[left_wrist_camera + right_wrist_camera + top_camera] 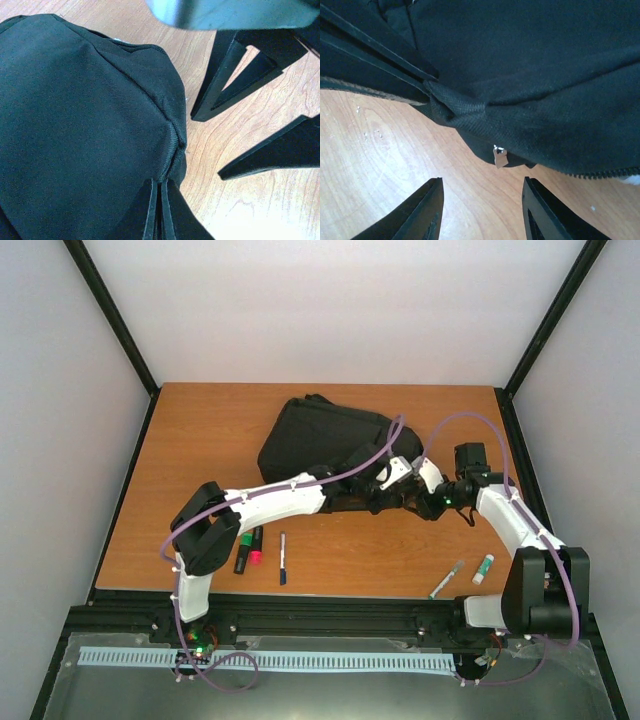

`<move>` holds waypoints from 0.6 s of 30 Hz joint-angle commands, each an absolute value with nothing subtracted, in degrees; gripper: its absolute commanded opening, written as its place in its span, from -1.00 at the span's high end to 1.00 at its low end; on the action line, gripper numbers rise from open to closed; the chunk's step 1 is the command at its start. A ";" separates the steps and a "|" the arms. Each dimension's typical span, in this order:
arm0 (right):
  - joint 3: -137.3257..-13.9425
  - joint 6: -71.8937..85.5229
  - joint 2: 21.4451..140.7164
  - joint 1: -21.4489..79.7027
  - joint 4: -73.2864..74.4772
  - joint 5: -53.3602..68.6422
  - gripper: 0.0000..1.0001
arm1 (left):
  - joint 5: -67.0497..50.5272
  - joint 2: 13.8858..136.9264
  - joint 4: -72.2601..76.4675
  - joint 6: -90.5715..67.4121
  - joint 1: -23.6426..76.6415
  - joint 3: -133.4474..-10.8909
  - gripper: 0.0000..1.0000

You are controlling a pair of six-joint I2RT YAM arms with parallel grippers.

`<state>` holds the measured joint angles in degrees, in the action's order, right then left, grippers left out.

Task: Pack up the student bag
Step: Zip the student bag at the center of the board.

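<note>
The student bag (318,436), a large black fabric backpack, lies at the back middle of the table. My left gripper (362,496) is at the bag's near right corner. In the left wrist view it (160,183) is shut, pinching a seam fold of the bag (85,110). My right gripper (403,486) is just right of it, at the same corner. In the right wrist view it (481,197) is open and empty over bare wood. A small silver zipper pull (500,156) hangs from the bag's edge (530,65), just ahead of and between the jaws. The right gripper's fingers (235,75) also show in the left wrist view.
On the wooden table (200,440), two markers (248,548) and a dark pen (282,558) lie near the front left. A slim pen (447,578) and a small white stick with a green cap (484,568) lie at the front right. Black frame posts border the table.
</note>
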<state>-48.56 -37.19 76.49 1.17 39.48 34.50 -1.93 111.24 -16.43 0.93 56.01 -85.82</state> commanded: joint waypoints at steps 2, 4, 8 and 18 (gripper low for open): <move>-47.63 -38.85 76.72 2.64 32.95 33.95 0.22 | -4.04 108.57 -13.42 -2.05 55.29 -90.25 0.98; -47.39 -38.70 77.00 3.21 31.82 33.95 0.35 | -3.92 108.38 -13.53 -2.40 55.20 -90.34 0.99; -46.81 -38.47 77.30 5.17 29.52 33.02 0.37 | -3.60 107.94 -13.60 -3.00 55.11 -90.27 0.99; -42.92 -39.01 74.32 6.50 25.37 30.12 0.19 | -5.33 106.44 -11.79 -4.92 54.03 -88.44 0.99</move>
<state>-44.86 -36.36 77.14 5.02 26.74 30.35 -3.36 110.61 -17.58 -2.52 55.18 -86.54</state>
